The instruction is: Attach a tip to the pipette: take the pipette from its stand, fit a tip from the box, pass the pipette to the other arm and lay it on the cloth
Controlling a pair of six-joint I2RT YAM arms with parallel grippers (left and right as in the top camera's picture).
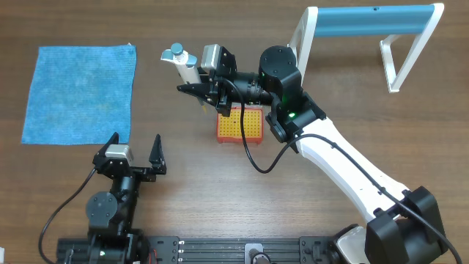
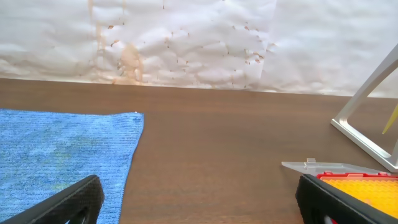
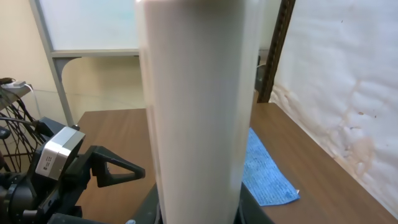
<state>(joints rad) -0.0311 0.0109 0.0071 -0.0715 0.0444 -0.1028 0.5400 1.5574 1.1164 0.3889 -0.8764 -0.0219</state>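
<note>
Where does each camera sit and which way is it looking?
Top: overhead, looking down; both arms, left tool open, right tool gripping pipette by tip box.
Left wrist: on left arm, facing cloth, tip box and wall; own fingers.
Right wrist: behind the gripped pipette, facing left tool.
Shared: cloth in all three.

1x pipette (image 1: 183, 62), 1x tip box (image 1: 240, 125), 1x cloth (image 1: 79, 94), 1x stand (image 1: 374, 18), 2x grippers: left gripper (image 1: 135, 141), right gripper (image 1: 193, 81)

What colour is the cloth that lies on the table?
Blue. The cloth shows best in the top view.
</note>
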